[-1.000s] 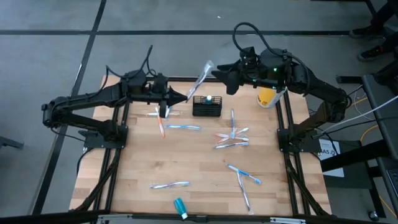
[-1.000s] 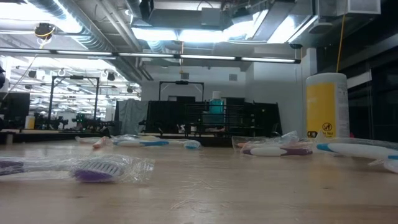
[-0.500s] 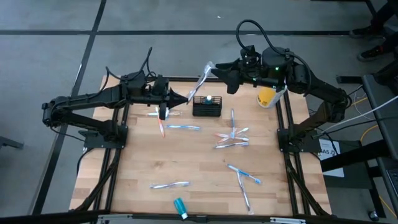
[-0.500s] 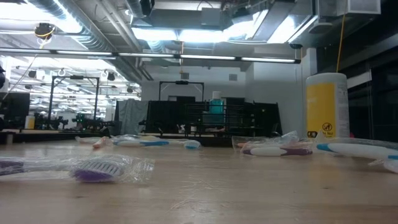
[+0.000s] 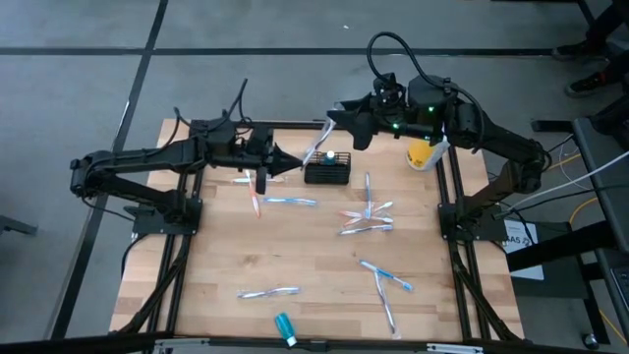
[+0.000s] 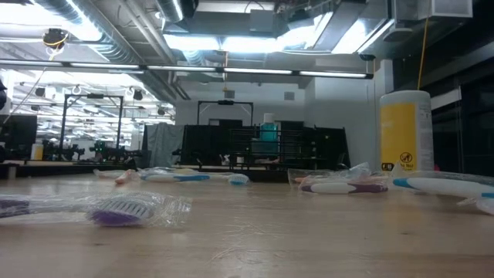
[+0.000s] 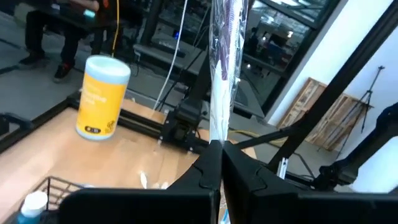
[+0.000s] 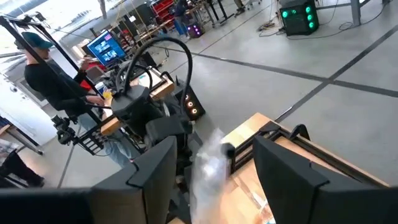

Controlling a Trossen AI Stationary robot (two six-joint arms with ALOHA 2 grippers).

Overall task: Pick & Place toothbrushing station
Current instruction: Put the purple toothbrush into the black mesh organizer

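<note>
The black wire-mesh caddy [image 5: 328, 175] stands on the table at the far middle with a white-capped teal bottle [image 5: 332, 156] in it; it also shows in the low view [image 6: 270, 150] and the left wrist view [image 7: 56, 185]. My left gripper [image 5: 295, 160] is just left of the caddy, shut on a clear-wrapped toothbrush [image 5: 316, 143]. My right gripper [image 5: 339, 118] is open above the caddy's far side. Its fingers stand on either side of the toothbrush's free end [image 8: 208, 165]; I cannot tell whether they touch it. My left gripper [image 7: 221, 149] pinches the wrapped toothbrush by one end [image 7: 217, 138] between its two fingers. The fingers come from the table's left and lie along it. The toothbrush sticks out past the fingertips, slanting up and right toward my right gripper, clear of the table and the caddy.
A yellow canister [image 5: 423, 152] with a white lid stands right of the caddy. Several wrapped toothbrushes lie on the table, at the left [image 5: 292, 202], the middle [image 5: 366, 221] and the near part [image 5: 267, 292]. A small teal thing [image 5: 285, 324] lies at the near edge. A person [image 8: 43, 81] stands beyond the table.
The toothbrush in my left gripper has tipped, and its free end has come down toward the caddy. My right gripper has gone a little toward the table's left, along with that free end, and has stayed open.
</note>
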